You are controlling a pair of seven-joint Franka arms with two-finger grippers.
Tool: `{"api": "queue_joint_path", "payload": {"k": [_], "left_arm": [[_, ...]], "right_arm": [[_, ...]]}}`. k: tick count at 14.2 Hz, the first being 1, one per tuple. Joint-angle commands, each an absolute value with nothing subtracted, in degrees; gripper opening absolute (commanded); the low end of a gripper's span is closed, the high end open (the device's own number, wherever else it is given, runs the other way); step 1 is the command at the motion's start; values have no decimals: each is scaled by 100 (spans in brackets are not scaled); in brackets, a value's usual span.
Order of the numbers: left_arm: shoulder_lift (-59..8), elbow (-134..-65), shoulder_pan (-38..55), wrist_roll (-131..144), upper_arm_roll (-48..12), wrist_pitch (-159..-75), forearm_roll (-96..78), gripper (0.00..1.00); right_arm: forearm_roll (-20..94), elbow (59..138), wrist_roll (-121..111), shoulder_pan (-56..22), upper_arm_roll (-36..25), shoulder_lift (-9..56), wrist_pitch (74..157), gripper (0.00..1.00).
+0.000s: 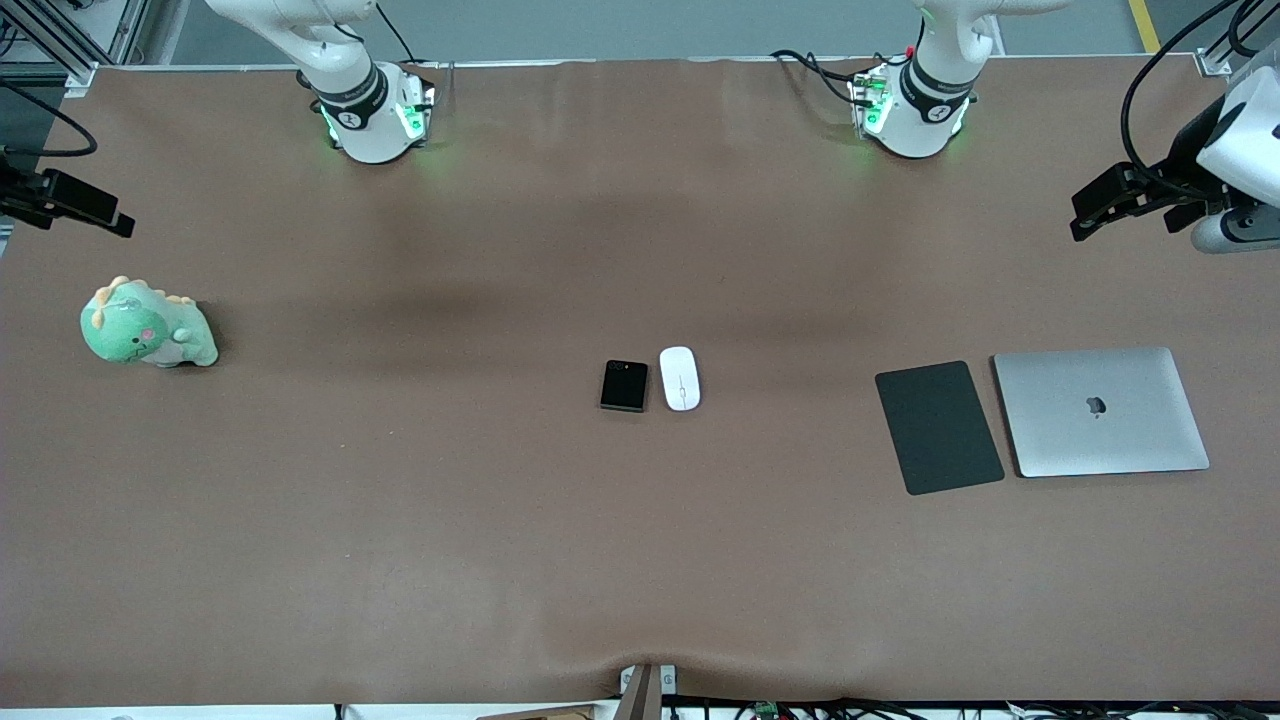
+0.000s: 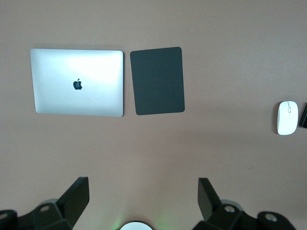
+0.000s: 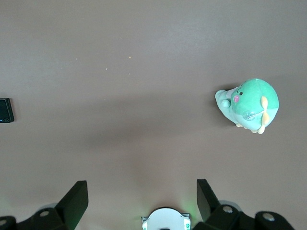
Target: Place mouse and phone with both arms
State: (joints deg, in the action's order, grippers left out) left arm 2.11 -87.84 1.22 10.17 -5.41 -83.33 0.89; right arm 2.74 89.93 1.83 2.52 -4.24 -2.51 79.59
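1. Front view: the phone (image 1: 624,385) and the mouse (image 1: 680,378) lie side by side, just apart, at the centre of the frame on the brown table (image 1: 400,500).
2. At centre right of the frame lie a dark pad (image 1: 938,427) and a closed silver laptop (image 1: 1100,411).
3. A green plush toy (image 1: 147,325) sits at the frame's left edge.
4. Left gripper (image 2: 144,199) hangs spread wide over bare table, holding nothing.
5. Right gripper (image 3: 142,199) likewise hangs spread wide, empty.
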Motion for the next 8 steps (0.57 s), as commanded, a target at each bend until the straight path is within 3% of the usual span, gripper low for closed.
{"api": "queue_joint_path", "payload": {"k": [1, 8], "left_arm": [[220, -8701, 53, 853, -571, -8227, -9, 100], [149, -8684, 53, 844, -571, -8227, 62, 100]], "right_arm": [[237, 8886, 220, 360, -343, -202, 7901, 100], [246, 8650, 194, 316, -316, -193, 7919, 100]]}}
